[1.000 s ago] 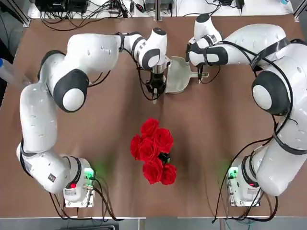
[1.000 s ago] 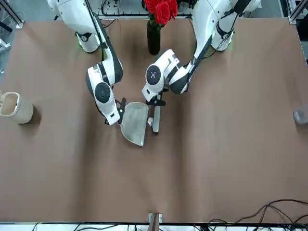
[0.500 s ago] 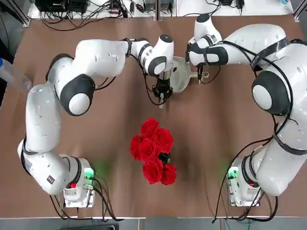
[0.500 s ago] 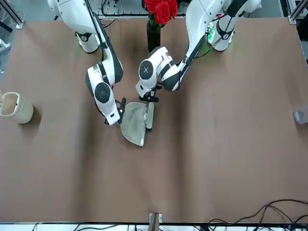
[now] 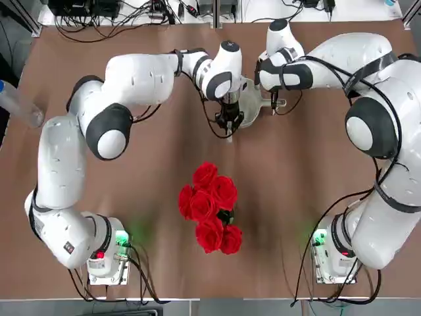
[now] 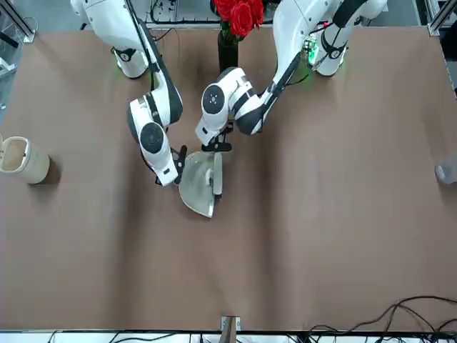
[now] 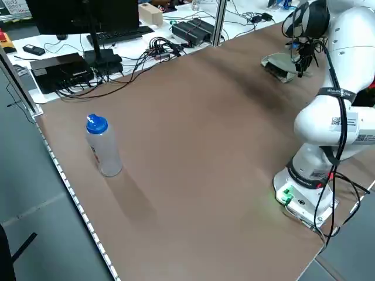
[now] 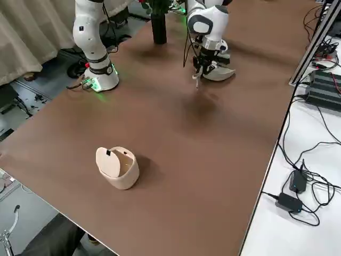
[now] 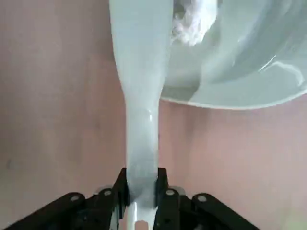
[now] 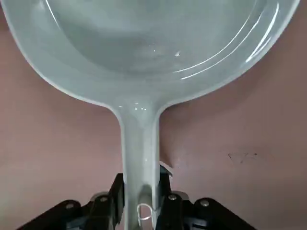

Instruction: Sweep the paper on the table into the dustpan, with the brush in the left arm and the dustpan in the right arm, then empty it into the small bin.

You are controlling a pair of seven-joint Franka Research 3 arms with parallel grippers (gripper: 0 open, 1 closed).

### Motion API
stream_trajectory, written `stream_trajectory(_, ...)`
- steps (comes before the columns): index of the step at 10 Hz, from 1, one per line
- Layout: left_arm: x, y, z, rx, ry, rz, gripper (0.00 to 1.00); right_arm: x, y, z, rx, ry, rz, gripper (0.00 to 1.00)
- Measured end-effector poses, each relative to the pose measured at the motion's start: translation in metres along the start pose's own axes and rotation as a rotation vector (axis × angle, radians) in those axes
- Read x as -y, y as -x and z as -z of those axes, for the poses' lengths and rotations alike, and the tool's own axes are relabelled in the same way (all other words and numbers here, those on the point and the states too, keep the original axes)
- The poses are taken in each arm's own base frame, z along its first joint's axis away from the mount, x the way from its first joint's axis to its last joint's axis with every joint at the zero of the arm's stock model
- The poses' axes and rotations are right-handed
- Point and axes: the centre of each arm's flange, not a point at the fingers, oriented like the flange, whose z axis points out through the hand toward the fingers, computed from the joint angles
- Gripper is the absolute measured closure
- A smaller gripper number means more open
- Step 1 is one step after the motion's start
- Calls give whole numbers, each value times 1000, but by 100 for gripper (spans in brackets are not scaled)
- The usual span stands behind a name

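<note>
The pale grey-green dustpan (image 6: 196,189) lies flat on the table (image 6: 321,236), its handle held by my shut right gripper (image 6: 178,158). My left gripper (image 6: 214,146) is shut on the handle of the cream brush (image 6: 216,175), which lies over the scoop's open side. The left wrist view shows the brush (image 9: 141,72) reaching past the dustpan's rim (image 9: 240,81), with the white paper wad (image 9: 194,21) resting inside the scoop beside the brush head. The right wrist view shows the right gripper (image 10: 140,201) clamped on the dustpan (image 10: 153,38) handle. The small bin (image 6: 21,161) stands far off near the table's right-hand edge.
A dark vase of red roses (image 5: 210,207) stands between the arms' bases, just behind the working spot. A clear bottle with a blue cap (image 7: 102,146) stands near the table's left edge. Cables and boxes lie beyond the far edge.
The left arm has swept the brush sideways toward the dustpan, from beside its mouth to over the scoop. The right arm and the dustpan have stayed put.
</note>
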Motion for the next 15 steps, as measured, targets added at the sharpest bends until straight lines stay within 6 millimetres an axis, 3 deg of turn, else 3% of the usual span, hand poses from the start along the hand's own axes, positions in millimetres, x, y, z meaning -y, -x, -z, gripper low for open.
stream_trajectory(2,16,-24,38,-36,39,9,73,-3,4,-1,-2,-4,-12,67)
stream_trajectory(5,48,-32,84,-14,-20,22,73,-12,16,-4,-17,-32,-54,67)
stream_trajectory(7,92,-55,105,6,-80,78,73,-19,29,-7,-42,-82,-111,67)
stream_trajectory(10,200,-100,137,-59,-164,190,73,-31,49,-8,-56,-115,-165,67)
stream_trajectory(13,324,-120,180,-78,-195,156,73,-35,62,8,-67,-146,-192,67)
stream_trajectory(15,413,-131,179,-45,-194,97,73,-38,77,23,-73,-151,-213,67)
